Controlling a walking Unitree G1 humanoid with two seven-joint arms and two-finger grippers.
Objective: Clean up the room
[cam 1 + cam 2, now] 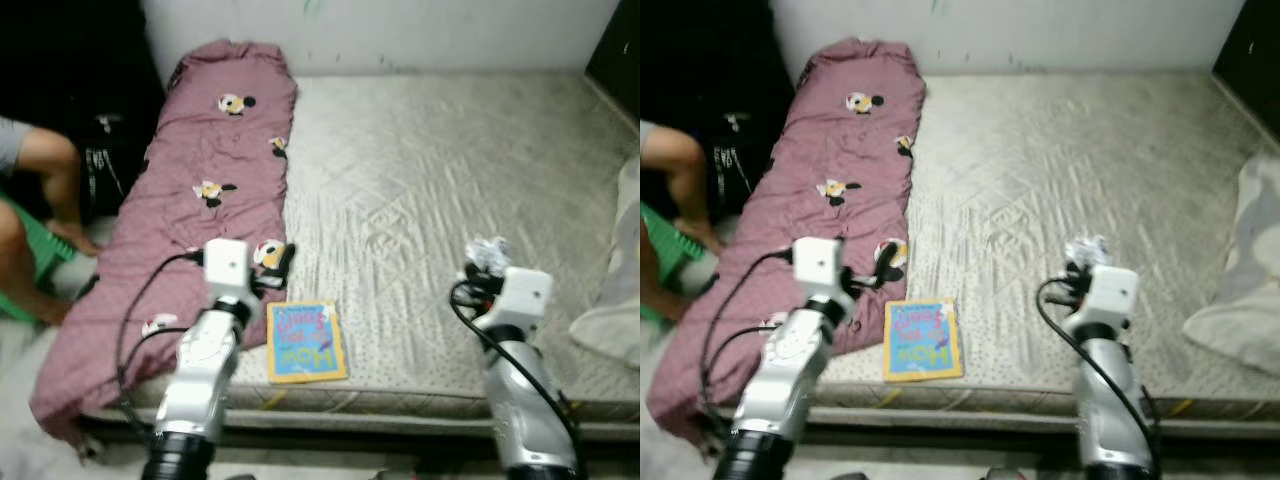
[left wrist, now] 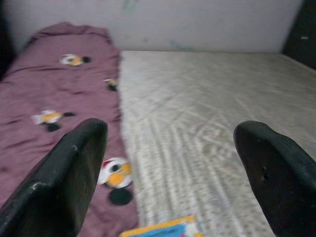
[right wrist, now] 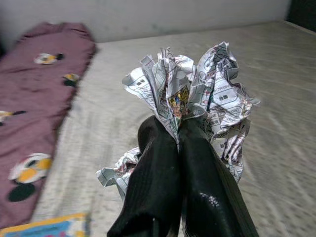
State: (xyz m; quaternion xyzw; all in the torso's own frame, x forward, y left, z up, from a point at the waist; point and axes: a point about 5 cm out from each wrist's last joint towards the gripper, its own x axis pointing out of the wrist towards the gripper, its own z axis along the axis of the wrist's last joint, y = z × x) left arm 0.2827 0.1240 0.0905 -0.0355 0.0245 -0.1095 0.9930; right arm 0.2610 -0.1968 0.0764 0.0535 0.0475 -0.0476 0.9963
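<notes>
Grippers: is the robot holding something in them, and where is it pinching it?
The right gripper is shut on a crumpled paper, pinching a fold near its middle, above the mattress. The left gripper is open and holds nothing.

the blanket is dusty mauve with yellow, white and black cartoon figures. the mattress is pale grey with a quilted pattern. the book is blue, edged yellow, with colourful lettering. the crumpled paper is white with printed text and pictures, between black end effector fingers.

person's legs — left of mattress | white wall behind
</notes>
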